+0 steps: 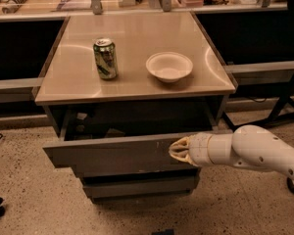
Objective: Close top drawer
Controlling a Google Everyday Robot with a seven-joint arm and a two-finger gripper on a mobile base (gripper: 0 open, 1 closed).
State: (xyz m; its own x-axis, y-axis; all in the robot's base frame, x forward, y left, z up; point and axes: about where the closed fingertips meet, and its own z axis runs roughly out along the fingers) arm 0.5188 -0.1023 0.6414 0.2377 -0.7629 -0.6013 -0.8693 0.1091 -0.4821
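The floor (pixel 29 199) is speckled beige. A cluttered bench (pixel 63 4) runs along the back of the room, with dark recesses below it on both sides.

**Cabinet.** A grey metal cabinet stands at centre and carries a beige tabletop (pixel 132 84).
- A green drinks can (pixel 105 58) stands upright left of centre on the tabletop.
- A shallow white bowl (pixel 169 66) sits to the right of the can, apart from it. It is upright and appears empty.

**Top drawer.** The top drawer (pixel 108 156) is directly beneath the tabletop and is partly pulled out.
- Its flat, handleless front projects past the cabinet face and is skewed in view, with the left end lower than the right.
- Small pale scuff marks (pixel 158 145) show right of centre on the front.
- The interior is in shadow. A few pale scraps (pixel 81 116) can be made out near its left rear — their nature cannot be determined.
- A lower grey drawer front (pixel 142 186) sits further back beneath it.

**Arm and end effector.** A white arm (pixel 257 151) enters from the right edge, roughly level with the drawer front.
- The end effector (pixel 175 151) is at the right portion of the top drawer's front, just right of the scuff marks.
- Its tan fingers (pixel 182 145) are drawn together into a blunt tip and grip nothing.
- The tip lies against the front panel — contact appears to be made.
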